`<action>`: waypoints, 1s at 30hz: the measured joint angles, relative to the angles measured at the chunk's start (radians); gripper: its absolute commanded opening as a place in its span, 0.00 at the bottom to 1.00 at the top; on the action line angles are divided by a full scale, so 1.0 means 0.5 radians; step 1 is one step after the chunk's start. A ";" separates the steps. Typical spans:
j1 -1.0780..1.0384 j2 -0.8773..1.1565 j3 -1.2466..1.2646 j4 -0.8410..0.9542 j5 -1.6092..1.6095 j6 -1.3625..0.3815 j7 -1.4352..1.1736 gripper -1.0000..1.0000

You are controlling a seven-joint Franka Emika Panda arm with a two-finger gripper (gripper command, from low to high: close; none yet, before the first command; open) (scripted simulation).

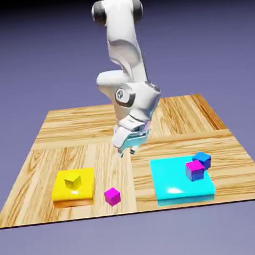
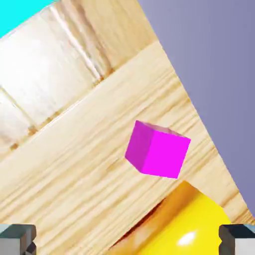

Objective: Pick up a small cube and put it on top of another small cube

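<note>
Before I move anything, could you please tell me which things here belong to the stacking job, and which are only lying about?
Job: magenta cube; magenta-topped cube; gripper.
Lying about: yellow cube; yellow slab; cyan slab; blue cube.

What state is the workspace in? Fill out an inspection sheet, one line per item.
Surface: wood-grain table, no spills seen
Job's things: magenta cube on the wood; magenta-topped cube on the cyan slab
Clutter: yellow cube on the yellow slab; blue cube beside the magenta-topped cube
Gripper: open, nothing held
Cables: nothing seen
Surroundings: plain blue-violet backdrop
</note>
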 measured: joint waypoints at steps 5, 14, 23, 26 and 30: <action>-0.105 0.225 0.129 0.049 -0.435 -0.254 -0.050 0.50; -0.293 0.629 0.362 0.136 -1.218 -0.710 -0.140 0.50; -0.482 1.034 0.594 0.223 -2.001 -1.167 -0.230 0.50; -0.529 1.135 0.652 0.245 -2.196 -1.281 -0.253 0.50; -0.541 1.352 0.498 0.418 -2.402 -1.287 -0.245 0.50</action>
